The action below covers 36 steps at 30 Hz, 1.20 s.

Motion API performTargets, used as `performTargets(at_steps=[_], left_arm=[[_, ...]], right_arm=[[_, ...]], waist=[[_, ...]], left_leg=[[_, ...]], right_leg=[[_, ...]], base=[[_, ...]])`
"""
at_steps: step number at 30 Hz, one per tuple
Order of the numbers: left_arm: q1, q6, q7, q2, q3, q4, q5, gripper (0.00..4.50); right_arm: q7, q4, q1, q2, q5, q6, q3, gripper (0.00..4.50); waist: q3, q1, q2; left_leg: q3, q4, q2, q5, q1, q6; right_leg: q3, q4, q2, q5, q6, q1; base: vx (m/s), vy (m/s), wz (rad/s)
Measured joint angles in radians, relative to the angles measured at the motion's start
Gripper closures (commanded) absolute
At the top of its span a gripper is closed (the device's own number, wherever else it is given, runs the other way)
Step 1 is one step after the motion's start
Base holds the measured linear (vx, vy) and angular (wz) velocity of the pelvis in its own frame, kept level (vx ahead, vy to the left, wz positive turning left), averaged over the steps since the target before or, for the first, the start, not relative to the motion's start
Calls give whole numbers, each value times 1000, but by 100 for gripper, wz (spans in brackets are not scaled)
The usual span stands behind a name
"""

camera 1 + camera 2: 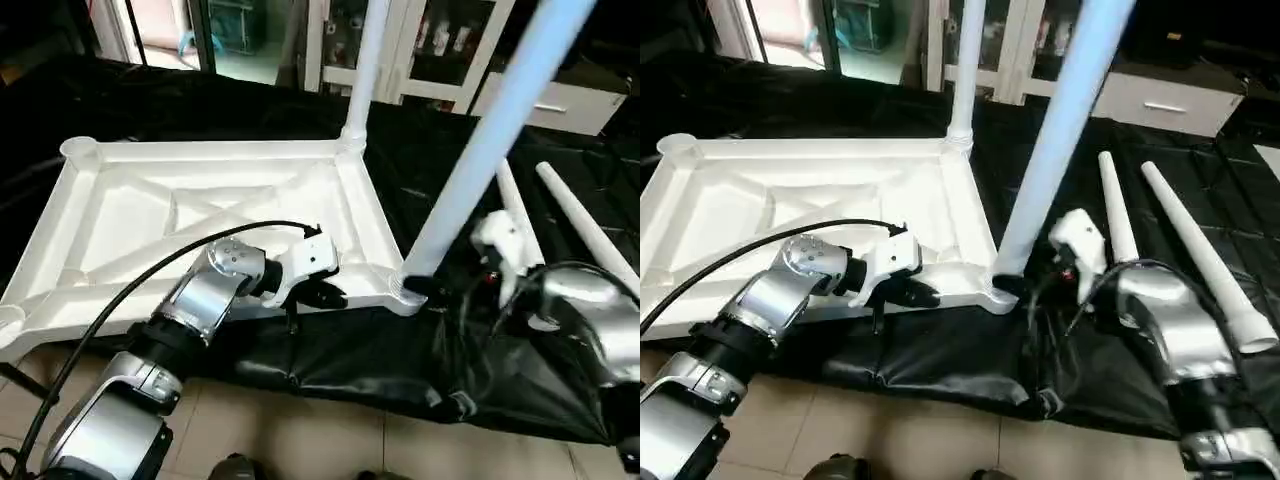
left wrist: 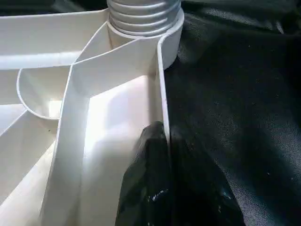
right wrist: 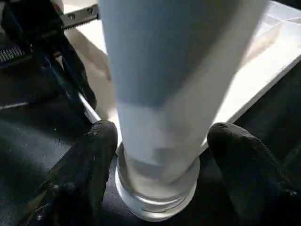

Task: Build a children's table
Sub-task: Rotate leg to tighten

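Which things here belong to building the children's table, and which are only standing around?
Job: table top; leg in the near corner socket; leg in the far corner; two loose legs.
Only around: black sheet; white cabinets.

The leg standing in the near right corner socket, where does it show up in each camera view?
Left eye: leg right of centre, leaning up to the top edge.
Right eye: leg at centre, rising to the top.
Left wrist: its ribbed base at top centre.
Right wrist: between the right hand fingers.
Shared landmark: the corner socket.
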Motion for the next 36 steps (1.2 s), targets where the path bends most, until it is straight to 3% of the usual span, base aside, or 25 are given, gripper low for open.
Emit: performTargets(at_steps=[5, 19, 22, 28, 36], left_arm=[[0, 0, 1, 2, 0, 0, 0, 450], [2, 0, -1, 3, 0, -2, 0, 450], [2, 3, 7, 4, 0, -1, 1, 450], [-72, 70, 202, -87, 24, 121, 34, 450], [-168, 146, 429, -216, 79, 292, 42, 450]], right_arm=[[11, 36, -17, 4, -1, -10, 6, 124], [63, 94, -43, 8, 1, -48, 5, 251], [41, 95, -42, 23, -4, -49, 4, 255], [-313, 130, -46, 184, -43, -29, -66, 259], [-741, 209, -122, 405, -79, 1, -148, 259]], waist=[[0, -1, 0], [0, -1, 0], [0, -3, 0], [-1, -13, -1], [-1, -30, -2]], left_leg=[[0, 1, 0, 0, 0, 0], [0, 2, 0, 0, 0, 0], [0, 3, 1, 0, 0, 0], [0, 5, 1, 0, 1, 0], [-2, 6, 0, 0, -1, 0]], right_leg=[[0, 0, 0, 0, 0, 0], [0, 1, 0, 0, 0, 0], [0, 2, 0, 0, 0, 0], [0, 1, 1, -1, 2, 1], [0, -5, 0, -2, 4, 2]], base=[[0, 0, 0], [0, 0, 0], [0, 0, 0], [0, 0, 0], [0, 0, 0]])
